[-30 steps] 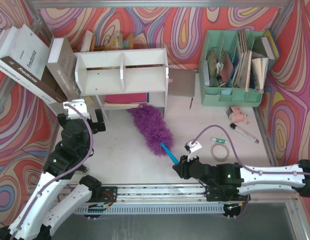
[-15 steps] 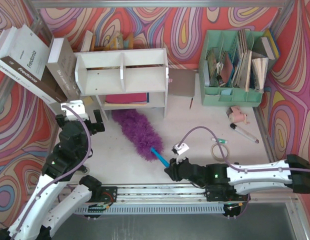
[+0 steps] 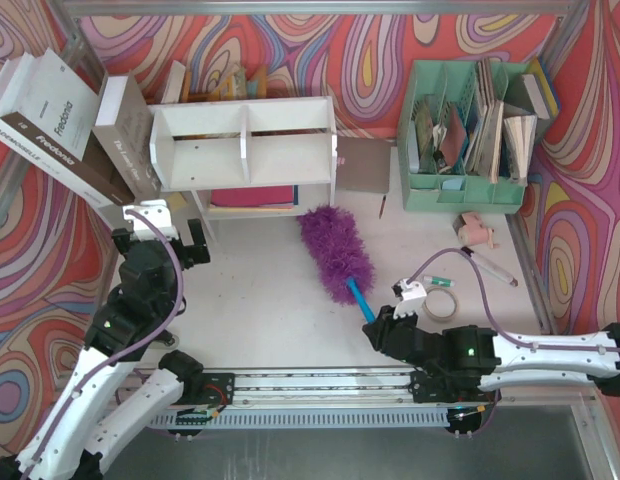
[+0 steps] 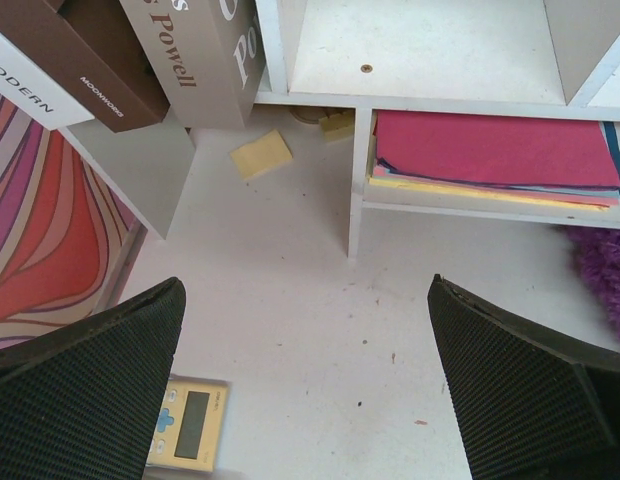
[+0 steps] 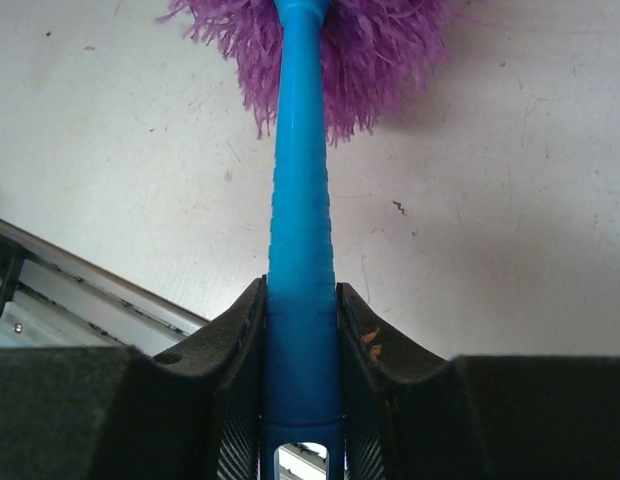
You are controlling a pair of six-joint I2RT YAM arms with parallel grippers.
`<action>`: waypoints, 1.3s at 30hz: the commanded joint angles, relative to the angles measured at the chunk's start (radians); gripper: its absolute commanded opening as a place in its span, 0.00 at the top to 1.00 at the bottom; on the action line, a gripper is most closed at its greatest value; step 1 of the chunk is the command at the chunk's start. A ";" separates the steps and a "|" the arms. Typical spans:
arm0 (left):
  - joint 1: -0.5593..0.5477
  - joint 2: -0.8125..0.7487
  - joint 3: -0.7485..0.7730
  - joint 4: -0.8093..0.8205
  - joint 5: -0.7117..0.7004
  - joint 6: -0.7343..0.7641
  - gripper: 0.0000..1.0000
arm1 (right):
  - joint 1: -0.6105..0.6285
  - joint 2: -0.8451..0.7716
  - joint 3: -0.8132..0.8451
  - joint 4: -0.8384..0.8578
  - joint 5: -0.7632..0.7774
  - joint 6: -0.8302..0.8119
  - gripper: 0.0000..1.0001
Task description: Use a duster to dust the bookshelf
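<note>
I am watching the right gripper (image 3: 375, 322) clamping the duster (image 3: 335, 248) by its blue handle, the fingers (image 5: 230, 340) pressing on both sides of the shaft. The purple head is lying on the table (image 3: 260, 300) and pointing toward the bookshelf (image 3: 245, 140), its tip sitting just by the shelf's lower right front corner; whether it is touching the panel I cannot tell. The left gripper (image 4: 305, 290) is hovering in front of the shelf's left side with its jaws standing wide apart, gripping nothing. Red and yellow paper sheets (image 4: 490, 155) are lying in the lower tier. A tape roll (image 3: 440, 302) is sitting just beside the right arm.
</note>
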 commanded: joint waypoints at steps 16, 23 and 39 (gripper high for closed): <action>0.006 0.004 -0.006 0.004 -0.009 0.001 0.01 | 0.004 0.178 0.007 0.284 -0.012 -0.153 1.00; 0.006 0.011 -0.002 0.002 -0.003 0.002 0.02 | 0.004 0.028 -0.044 0.222 0.006 -0.114 1.00; 0.006 0.005 -0.001 -0.004 -0.011 0.001 0.01 | 0.003 0.438 0.059 0.694 -0.205 -0.348 1.00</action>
